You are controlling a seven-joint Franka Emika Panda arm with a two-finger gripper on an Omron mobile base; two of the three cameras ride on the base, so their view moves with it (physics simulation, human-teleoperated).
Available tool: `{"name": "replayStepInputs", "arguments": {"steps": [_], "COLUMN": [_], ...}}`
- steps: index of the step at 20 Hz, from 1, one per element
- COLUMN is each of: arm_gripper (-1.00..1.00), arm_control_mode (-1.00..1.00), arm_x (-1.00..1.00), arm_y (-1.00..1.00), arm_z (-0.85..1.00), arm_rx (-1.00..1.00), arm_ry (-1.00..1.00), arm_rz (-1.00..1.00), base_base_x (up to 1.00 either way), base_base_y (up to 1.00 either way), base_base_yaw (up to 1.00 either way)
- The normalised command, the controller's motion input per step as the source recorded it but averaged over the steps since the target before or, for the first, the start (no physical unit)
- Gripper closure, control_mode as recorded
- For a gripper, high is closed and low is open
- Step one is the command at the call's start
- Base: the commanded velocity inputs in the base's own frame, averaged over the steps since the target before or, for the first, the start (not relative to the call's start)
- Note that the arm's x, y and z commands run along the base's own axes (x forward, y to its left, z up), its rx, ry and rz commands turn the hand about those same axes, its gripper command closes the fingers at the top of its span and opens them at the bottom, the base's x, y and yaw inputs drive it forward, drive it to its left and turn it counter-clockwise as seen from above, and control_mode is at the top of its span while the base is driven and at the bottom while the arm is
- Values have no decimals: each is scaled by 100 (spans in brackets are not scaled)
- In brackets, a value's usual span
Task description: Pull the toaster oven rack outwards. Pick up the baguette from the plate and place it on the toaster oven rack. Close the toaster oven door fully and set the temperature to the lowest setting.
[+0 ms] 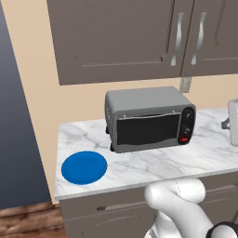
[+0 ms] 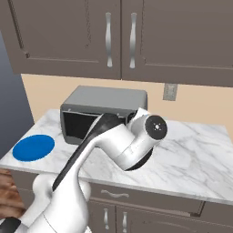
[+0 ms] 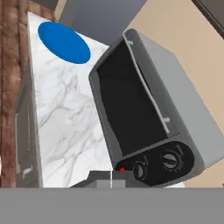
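- The toaster oven [image 1: 148, 118] sits toward the back of my marble table [image 1: 139, 165], close to the tan wall, with bare marble in front of it reaching to the table's front edge.
- The toaster oven door [image 1: 148, 129] stands upright and shut, its dark glass flush with the grey frame and its thin bar handle along the top.
- The dark control panel [image 1: 187, 125] is on the oven's right side, carrying black knobs and a red button [image 1: 184, 138] at the bottom.
- The plate [image 1: 84, 167] lies flat to the left of the oven, well apart from it, near the table's front left corner, and its blue face is bare.
- My end effector [image 3: 111, 180] has its jaws closed together, holding nothing, hanging to the right of the oven, a gap away from the control panel.
- Open marble runs to the right of the oven.
- My own pale hand shows at the far right edge of the left base view.
- Brown cabinets [image 1: 139, 37] hang above the oven, leaving a gap over its top.
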Motion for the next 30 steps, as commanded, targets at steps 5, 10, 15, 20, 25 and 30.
{"name": "replayStepInputs", "arguments": {"steps": [5,10,15,20,25,30], "arm_gripper": [100,100,100,100,100,100], "arm_control_mode": [-100,-100,-100,-100,-100,-100], "arm_x": [5,3,1,0,0,-10], "arm_y": [35,3,0,0,0,0], "arm_z": [0,-14,-29,-3,0,0], "arm_rx": [-23,-11,-2,-4,-13,-22], "arm_ry": [3,-2,-26,-11,-9,-17], "arm_rz": [18,19,20,18,12,2], "base_base_x": [0,0,0,0,0,0], "base_base_y": [0,0,0,0,0,0], "base_base_yaw": [0,0,0,0,0,0]}}
